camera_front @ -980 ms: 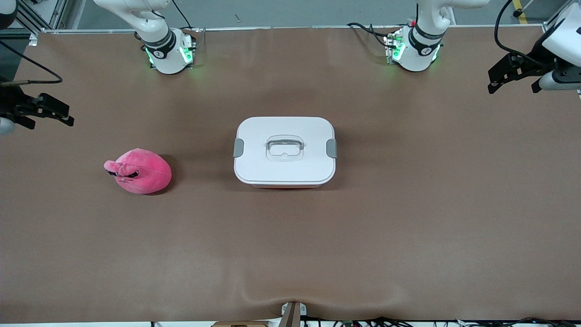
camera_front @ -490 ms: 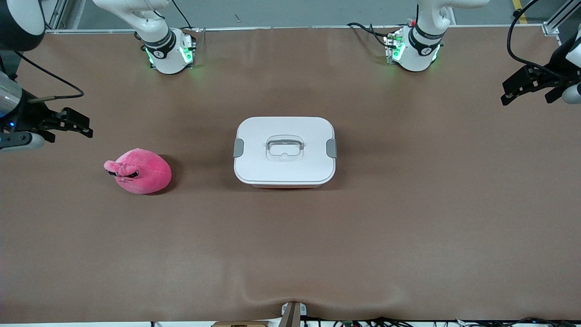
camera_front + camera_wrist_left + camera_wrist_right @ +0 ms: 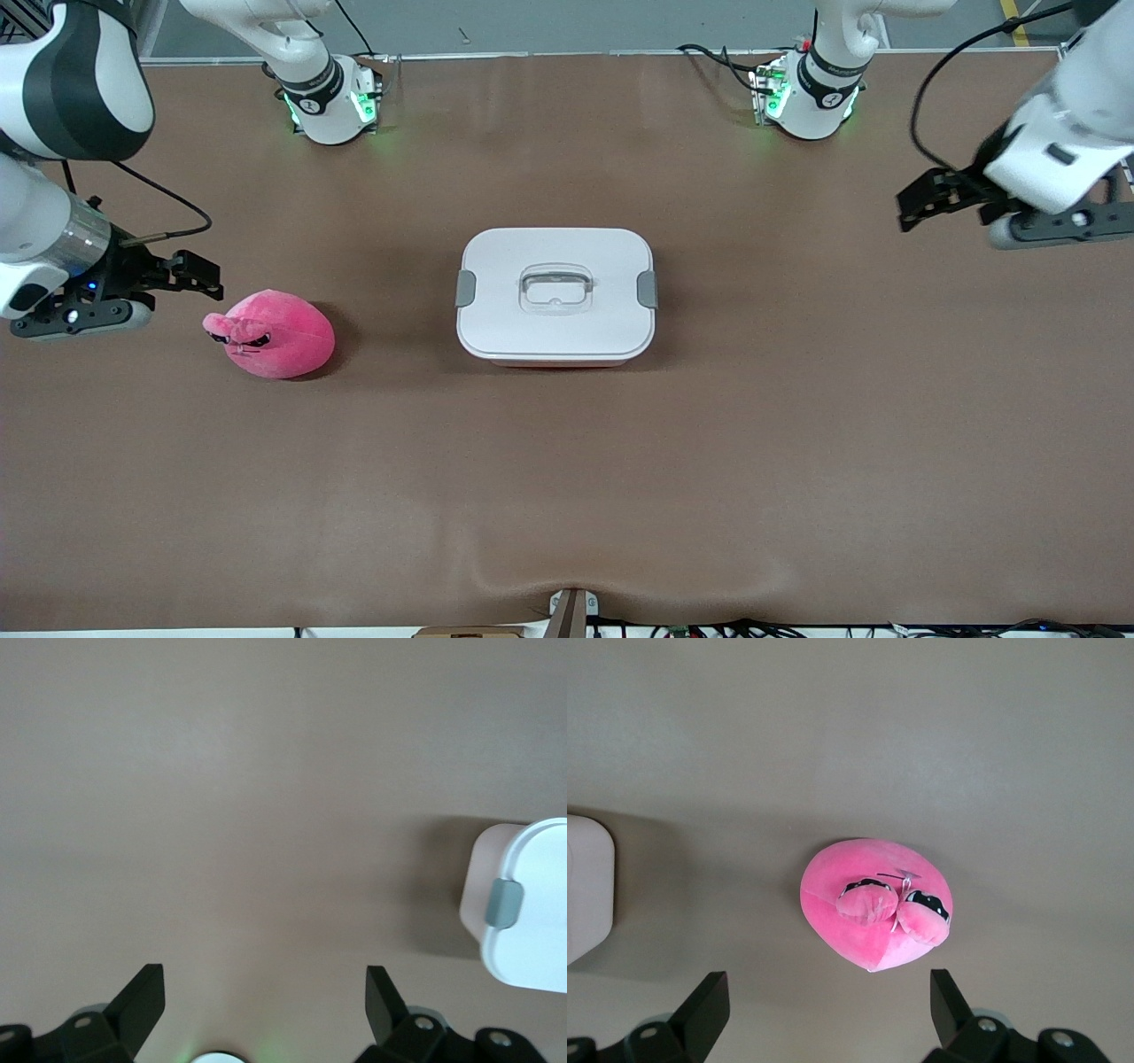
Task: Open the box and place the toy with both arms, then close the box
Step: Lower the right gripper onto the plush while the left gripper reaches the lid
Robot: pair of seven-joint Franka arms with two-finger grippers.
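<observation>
Pink toy [image 3: 273, 334] well below right gripper [image 3: 197, 274], jaws apart; left gripper [image 3: 921, 198], jaws apart, well off from box [image 3: 555, 296].

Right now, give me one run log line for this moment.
box: lid on, clips shut | plush toy: on table | right gripper: open, high above toy | left gripper: open, over bare table

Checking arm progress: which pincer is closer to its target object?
The right pincer, open high above the pink plush toy. The left pincer, also open, hangs well away from the white-lidded box.
</observation>
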